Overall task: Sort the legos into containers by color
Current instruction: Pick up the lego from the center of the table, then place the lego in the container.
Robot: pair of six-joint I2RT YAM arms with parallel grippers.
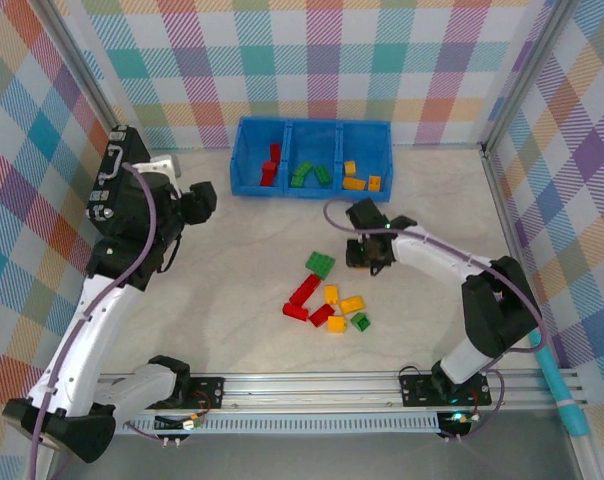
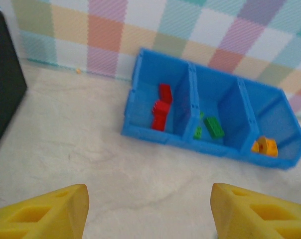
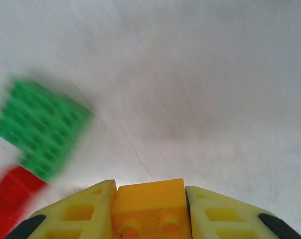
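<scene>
The blue bin (image 1: 312, 190) stands at the back of the table; its left compartment holds red legos (image 1: 272, 165), the middle green ones (image 1: 309, 174), the right yellow-orange ones (image 1: 360, 177). In the left wrist view the blue bin (image 2: 155, 135) shows the same colours. Several loose legos (image 1: 327, 300) lie mid-table, with a green plate (image 1: 320, 264) at their top. My right gripper (image 1: 370, 256) is shut on a yellow-orange lego (image 3: 149, 206), just right of the green plate (image 3: 41, 127). My left gripper (image 2: 149, 214) hangs open, in front of the bin, at the left (image 1: 197, 203).
A dark case (image 2: 3, 84) stands at the left edge of the left wrist view. Plaid walls close the table on three sides, with a metal rail (image 1: 312, 385) along the near edge. Bare tabletop (image 1: 442, 190) lies right of the bin.
</scene>
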